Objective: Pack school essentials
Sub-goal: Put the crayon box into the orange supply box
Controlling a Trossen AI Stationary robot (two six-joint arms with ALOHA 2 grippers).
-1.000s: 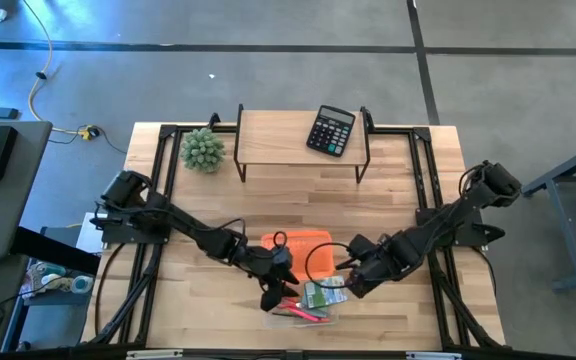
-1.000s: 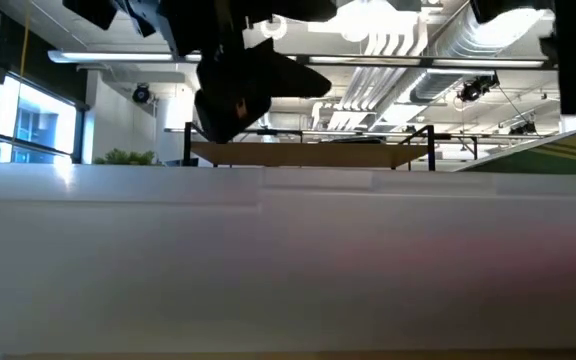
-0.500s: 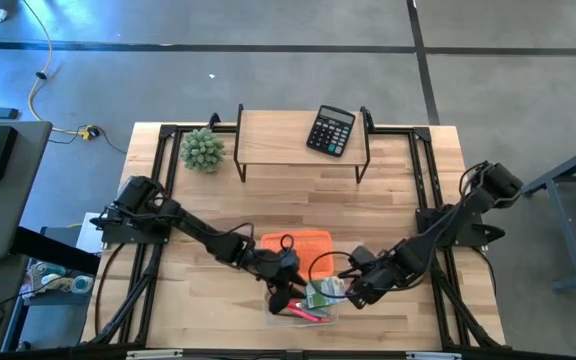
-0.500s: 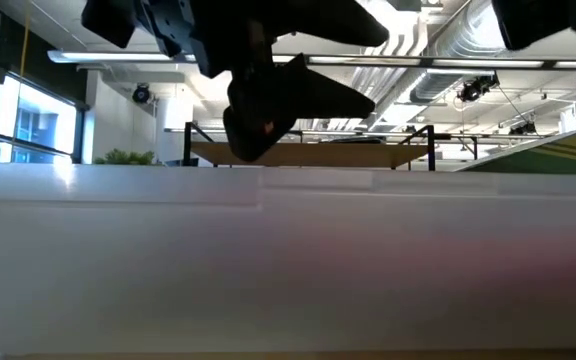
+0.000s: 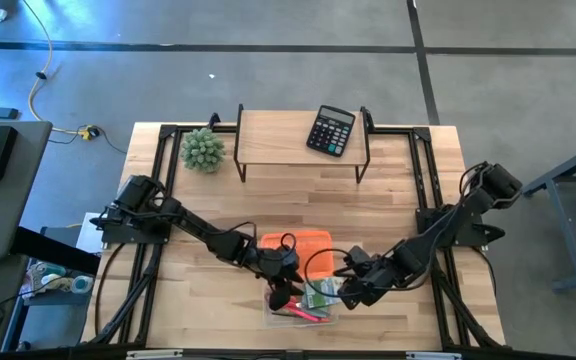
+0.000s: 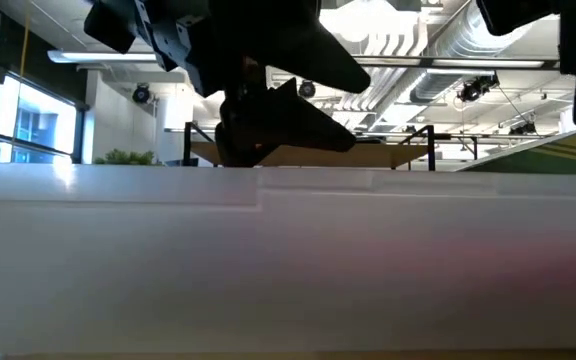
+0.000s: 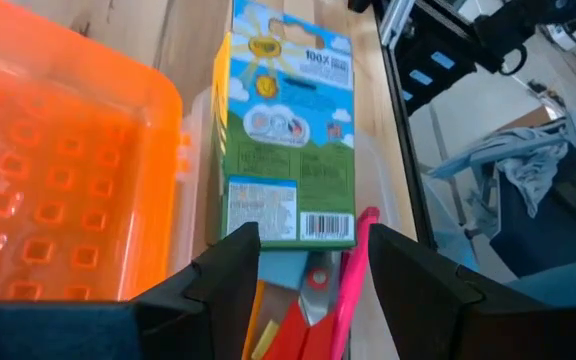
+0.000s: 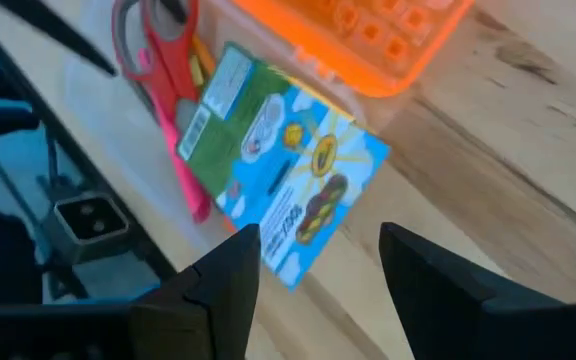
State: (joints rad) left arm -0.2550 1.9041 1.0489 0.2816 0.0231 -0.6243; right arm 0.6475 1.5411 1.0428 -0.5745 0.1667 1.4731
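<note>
Stationery set [image 7: 286,130], a green-and-blue printed pack, sits in a clear plastic box [image 5: 303,312] at the table's [image 5: 388,200] front edge, propped against the box wall next to the orange lid [image 7: 58,180]. Same pack shows in the right wrist view [image 8: 278,165], tilted, one end sticking up over the box rim. Beside it inside the box: red-handled scissors [image 8: 158,45], pink pen [image 7: 353,275], a bit of light-blue note pad [image 7: 286,270] under the pack, small yellow piece [image 7: 258,340] at the bottom. Orange lid [image 5: 293,243] lies flat on the table, touching the box on the far side.

Left gripper [image 5: 286,290] is over the box's left end, fingers spread apart with nothing between them; fingers [image 7: 228,270] hang just above the pack's barcode end, not gripping. Right gripper [image 5: 353,290] is at the box's right side, fingers [image 8: 233,275] parted, nothing held, the pack just beyond the tips.

Low view: mostly the box's frosted wall [image 6: 288,260], dark arm parts above.

Black calculator [image 5: 330,130] sits on a small wooden shelf [image 5: 288,140] at the back; spiky green ball plant [image 5: 202,149] to the shelf's left, well apart from the box.
</note>
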